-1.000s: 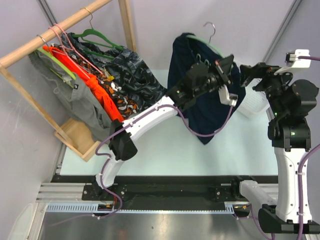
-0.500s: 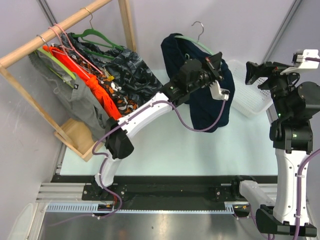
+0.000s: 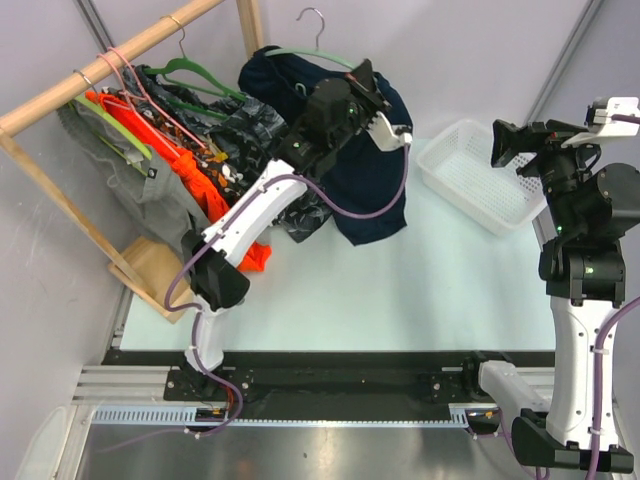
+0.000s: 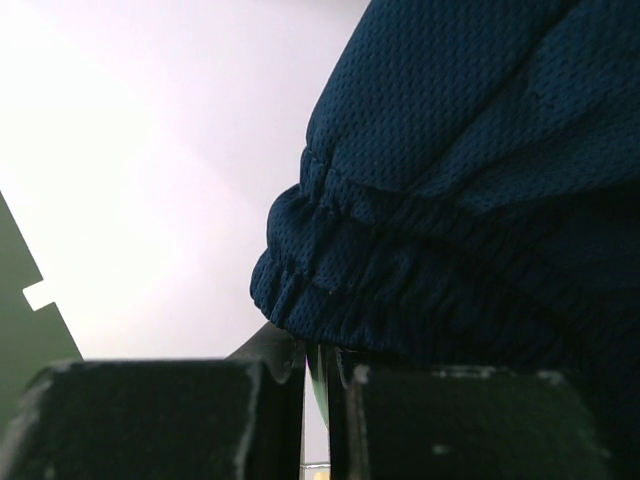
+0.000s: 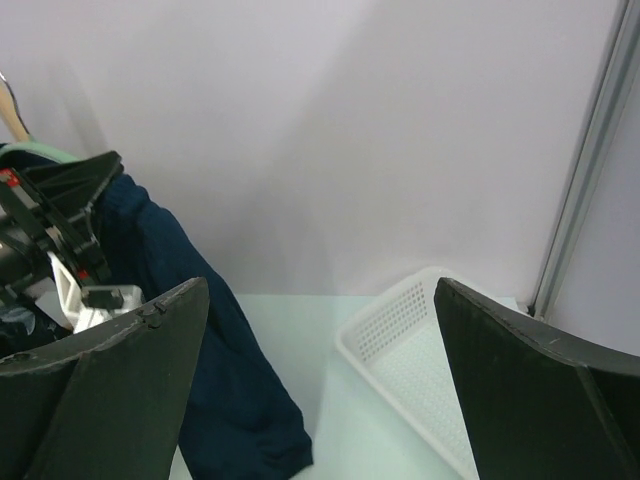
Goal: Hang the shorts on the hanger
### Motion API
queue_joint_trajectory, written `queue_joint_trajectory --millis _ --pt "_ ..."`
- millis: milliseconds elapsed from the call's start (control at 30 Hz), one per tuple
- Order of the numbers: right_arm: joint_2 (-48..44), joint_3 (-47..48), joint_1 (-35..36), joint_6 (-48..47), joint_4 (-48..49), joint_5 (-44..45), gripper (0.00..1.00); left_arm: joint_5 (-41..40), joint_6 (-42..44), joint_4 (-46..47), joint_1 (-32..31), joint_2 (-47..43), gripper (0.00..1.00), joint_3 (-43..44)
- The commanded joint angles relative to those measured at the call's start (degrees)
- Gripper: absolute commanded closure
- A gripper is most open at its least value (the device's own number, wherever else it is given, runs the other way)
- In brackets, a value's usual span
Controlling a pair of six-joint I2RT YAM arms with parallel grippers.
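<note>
The dark navy shorts (image 3: 362,175) hang draped over the pale mint-green hanger (image 3: 298,52), whose wire hook (image 3: 316,20) points up at the back of the table. My left gripper (image 3: 360,80) is shut on the hanger's thin bar and holds it in the air beside the rack. In the left wrist view the shorts' gathered waistband (image 4: 420,270) lies just above the left gripper (image 4: 318,372), with a green sliver of the hanger (image 4: 318,385) pinched between the fingers. My right gripper (image 3: 502,142) stands open and empty at the right; in its own view the right gripper (image 5: 320,390) frames the white basket.
A wooden rack (image 3: 110,58) at the back left carries a dark green hanger (image 3: 195,72), pink hangers (image 3: 128,75), an orange garment (image 3: 195,185), a patterned garment (image 3: 270,150) and a grey one (image 3: 130,175). A white basket (image 3: 478,175) sits at the back right, also seen as the basket (image 5: 430,350).
My left arm has swung left and back, carrying the hanger and shorts from mid-table to beside the rack. The right gripper drew back a little, then held still.
</note>
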Motion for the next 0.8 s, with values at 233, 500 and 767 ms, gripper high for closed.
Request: queue_joint_trajectory --millis 233,500,767 --pt "0.6 1.9 -0.4 0.8 2.0 -2.6 0.00 2.4 11.4 6.5 10.9 -3.6 1.00 9.3" --pt "1.3 2.0 -0.4 1.7 0.9 -3.5 0.00 7.5 6.0 13.1 16.9 -3.6 1.00 9.1" --pt "1.6 2.0 -0.4 2.2 0.3 -4.4 0.00 9.5 2.0 9.3 19.7 -6.2 1.00 4.5"
